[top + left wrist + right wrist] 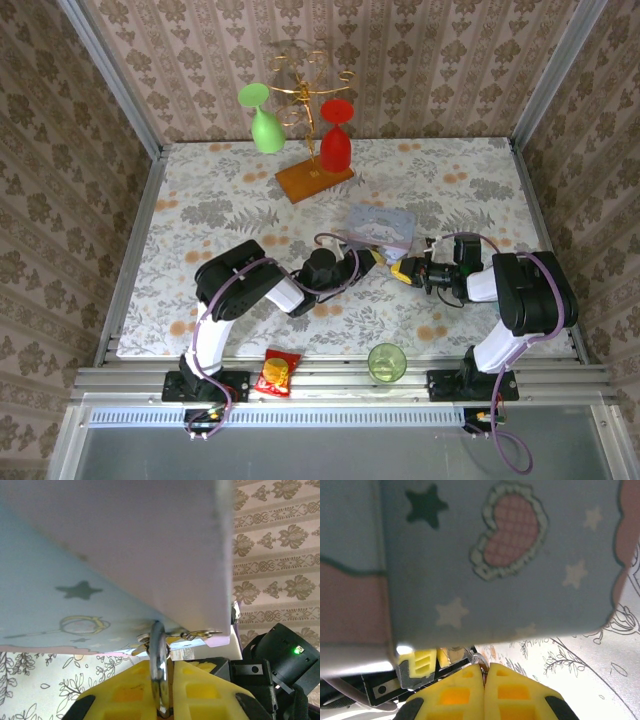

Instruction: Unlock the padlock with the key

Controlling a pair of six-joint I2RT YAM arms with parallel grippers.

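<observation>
TOP: I see left fingers (380, 259) and right fingers (404, 270) tip to tip, pale-blue tin (380, 222) just beyond them | LEFT WRIST: left fingers clamped on the shackle of the padlock (159, 650), which hooks through the tin's hasp (200, 634) just ahead | RIGHT WRIST: right fingers pressed fully together; tiny silvery bit (478, 658) at their tips, which I cannot identify.

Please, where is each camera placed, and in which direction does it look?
Top external: above and behind the bases, looking down on the table; the left arm and right arm both show.
Left wrist: on the left arm, looking along the left gripper, shut on the padlock shackle at the tin edge.
Right wrist: on the right arm, looking past the shut right gripper at the tin's side.
Shared: both wrist views see the tin.
</observation>
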